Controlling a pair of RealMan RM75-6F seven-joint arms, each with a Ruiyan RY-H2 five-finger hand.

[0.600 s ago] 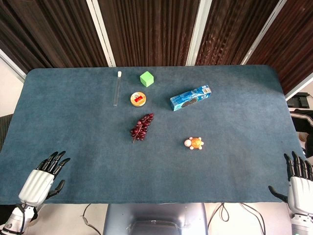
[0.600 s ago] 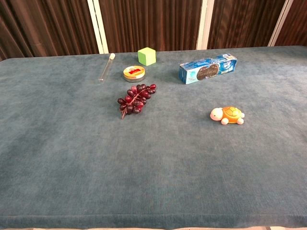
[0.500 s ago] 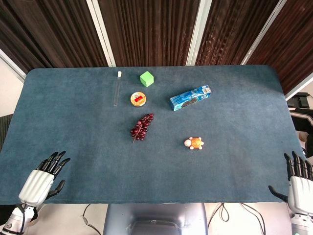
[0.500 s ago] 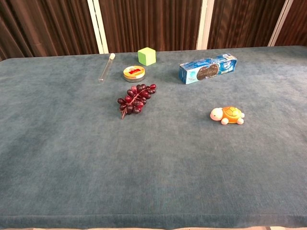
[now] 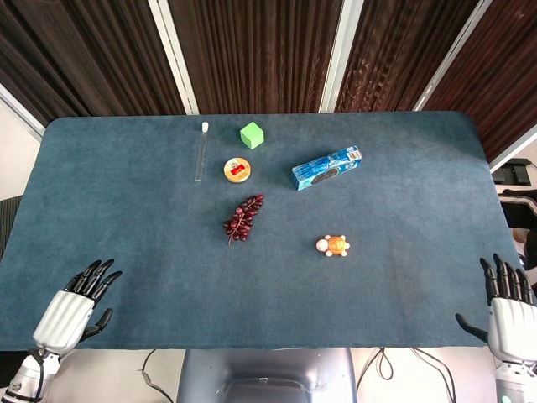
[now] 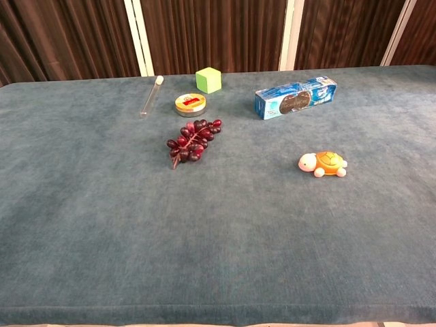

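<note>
**Right hand shifted slightly at the near counter edge; nothing held, nothing displaced**

The toy turtle [image 5: 333, 245] is the object nearest the right hand [image 5: 508, 315], though well apart from it. It lies on the blue-covered counter [image 5: 403, 193], right of centre, in the same spot as 0.6 s ago.

The one visible change: in the head view the right hand now sits a little higher and further left at the near right corner than it did 0.6 s ago. Its fingers are spread and straight, and it grips nothing. The left hand [image 5: 74, 306] is at the near left corner, unchanged in place, fingers apart, also empty. Neither hand shows in the chest view.

In my judgement the shift is too small to count as a reach; no contact with any object has been made.

Further out, all unmoved: a bunch of dark grapes [image 5: 242, 218] near the middle, a round tin [image 5: 237, 170] behind it, a green cube [image 5: 252, 134], a clear tube [image 5: 200, 154] lying lengthwise, and a blue biscuit packet [image 5: 327, 167].
</note>
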